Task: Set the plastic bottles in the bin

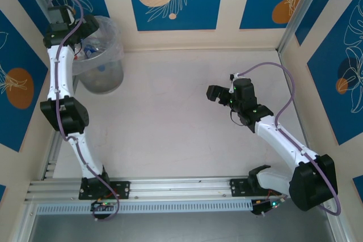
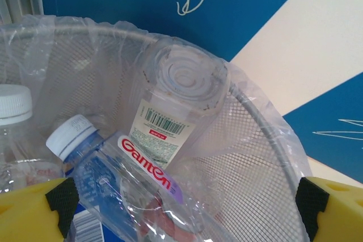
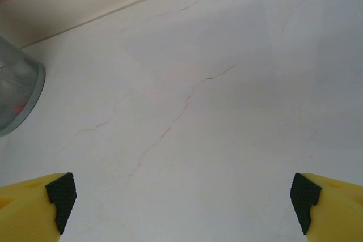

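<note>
The bin (image 1: 106, 79), a grey mesh round basket with a crinkly bag liner, stands at the far left corner of the table. My left gripper (image 1: 86, 29) hangs over its mouth. In the left wrist view my left gripper (image 2: 184, 202) is open, its yellow fingers (image 2: 34, 211) wide apart and touching nothing. Several plastic bottles lie inside the bin (image 2: 255, 157) below it: a Ganten bottle (image 2: 144, 162), one standing bottom-up with a barcode label (image 2: 170, 111), and a white-capped one (image 2: 14, 106). My right gripper (image 1: 218, 94) is open and empty over bare table right of centre, as the right wrist view also shows (image 3: 182, 196).
The white marbled tabletop (image 1: 170, 117) stretches between the arms. Blue-and-cream walls close the back and both sides. A metal rail (image 1: 181, 188) with the arm bases runs along the near edge. The bin's lower wall (image 3: 17, 89) shows at the left of the right wrist view.
</note>
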You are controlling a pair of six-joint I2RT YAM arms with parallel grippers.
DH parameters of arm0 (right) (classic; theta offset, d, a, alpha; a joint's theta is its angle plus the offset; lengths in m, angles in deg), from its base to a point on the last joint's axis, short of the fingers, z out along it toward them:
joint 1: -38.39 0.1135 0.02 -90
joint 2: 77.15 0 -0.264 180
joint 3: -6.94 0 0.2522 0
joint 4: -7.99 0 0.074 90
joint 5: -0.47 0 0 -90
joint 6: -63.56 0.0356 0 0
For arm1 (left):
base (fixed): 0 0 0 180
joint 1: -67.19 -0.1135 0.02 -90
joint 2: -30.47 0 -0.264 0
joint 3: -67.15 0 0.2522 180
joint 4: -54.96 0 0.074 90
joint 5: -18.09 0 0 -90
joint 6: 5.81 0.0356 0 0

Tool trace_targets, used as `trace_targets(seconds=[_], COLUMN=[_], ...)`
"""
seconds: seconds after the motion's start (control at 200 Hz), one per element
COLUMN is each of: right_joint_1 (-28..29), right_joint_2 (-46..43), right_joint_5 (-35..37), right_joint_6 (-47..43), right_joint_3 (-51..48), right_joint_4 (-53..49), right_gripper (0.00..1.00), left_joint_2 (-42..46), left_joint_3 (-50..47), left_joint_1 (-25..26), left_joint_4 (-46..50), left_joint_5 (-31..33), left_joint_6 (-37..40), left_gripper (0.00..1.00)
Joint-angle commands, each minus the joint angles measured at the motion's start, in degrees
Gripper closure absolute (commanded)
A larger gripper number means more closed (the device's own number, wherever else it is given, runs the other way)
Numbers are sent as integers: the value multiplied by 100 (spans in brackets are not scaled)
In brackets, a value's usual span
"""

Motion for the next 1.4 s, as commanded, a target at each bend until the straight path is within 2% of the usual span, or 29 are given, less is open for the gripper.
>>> trace_targets(seconds=[0.0, 0.3, 0.495, 0.64, 0.76, 0.85, 0.96, 1.04, 1.25, 1.395], right_joint_1=[-25, -48, -121, -224, -407, -599, -836, -1005, -1509, -1897], right_joint_2=[11, -21, -56, -124, -226, -293, -371, -438, -416, -173], right_joint_5=[-40, 109, 173, 302, 369, 353, 338, 398, 463, 197], right_joint_6=[82, 20, 38, 22, -22, -64, -149, -245, -1024, -1377], right_joint_3=[100, 100, 100, 49, -99, -219, -365, -540, -1216, -1498], right_joint_4=[22, -25, -1, 41, 218, 349, 447, 599, 1402, 1793], right_gripper=[0, 0, 0, 0, 0, 1, 0, 0, 0, 0], left_joint_2=[543, 2054, 3204, 4100, 4692, 4897, 5100, 5345, 5733, 5445], left_joint_3=[-4, -2087, -3785, -5043, -5986, -6457, -7072, -7836, -9917, -10713], left_joint_1=[-19, 107, 343, 747, 1230, 1498, 1567, 1564, 1562, 1525], left_joint_4=[75, -1004, -1851, -2471, -2942, -3070, -3243, -3839, -5425, -6149], left_joint_5=[-294, -237, -141, -69, 265, 344, 330, 484, 1425, 1647], left_joint_6=[-98, 55, 24, 293, 678, 971, 1155, 1351, 1969, 2374], left_gripper=[1, 1, 1, 1, 0, 1, 1, 0, 0, 1])
